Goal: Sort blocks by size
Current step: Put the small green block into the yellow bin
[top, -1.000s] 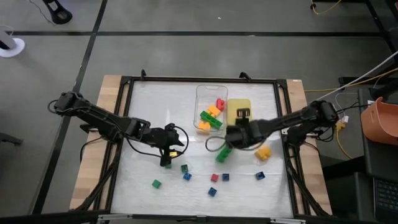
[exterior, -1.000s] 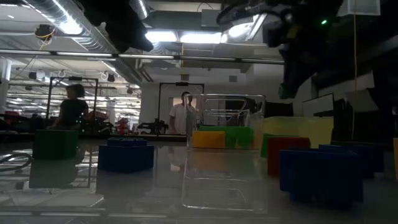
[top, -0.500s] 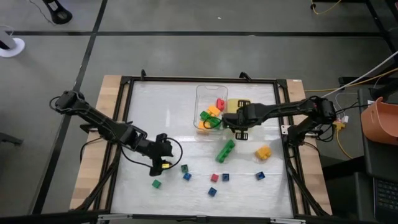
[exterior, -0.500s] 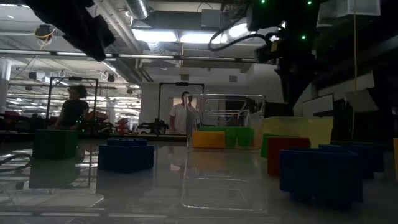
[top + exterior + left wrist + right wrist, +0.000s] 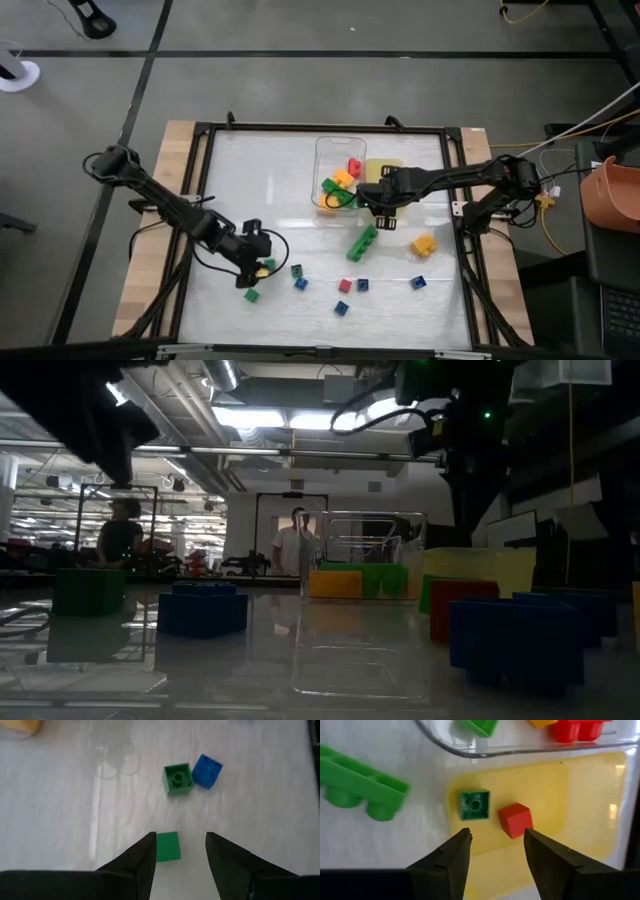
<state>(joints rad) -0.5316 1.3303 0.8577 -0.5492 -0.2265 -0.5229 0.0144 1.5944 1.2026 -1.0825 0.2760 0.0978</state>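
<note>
Small blocks lie loose on the white table near its front edge: a green cube [image 5: 251, 296], a green studded block [image 5: 297, 270], several blue ones [image 5: 301, 284] and a red one [image 5: 345, 286]. A long green studded bar [image 5: 362, 241] and an orange block [image 5: 423, 244] lie mid-table. My left gripper [image 5: 256, 272] hangs open above the green cube [image 5: 167, 846], clear of it. My right gripper [image 5: 380, 203] is open and empty over the yellow tray [image 5: 545, 785], which holds a green block [image 5: 474, 805] and a red cube [image 5: 515, 819].
The clear tray [image 5: 322, 150] at the far middle holds red, orange and green pieces, with the yellow tray [image 5: 400, 165] beside it on the right. A black frame [image 5: 200, 180] runs around the table. The low view shows people in the room far behind.
My left gripper has gone toward the table's near edge and a little left, over the green cube. My right gripper has stayed almost in place over the yellow tray. The bar lies where it was.
</note>
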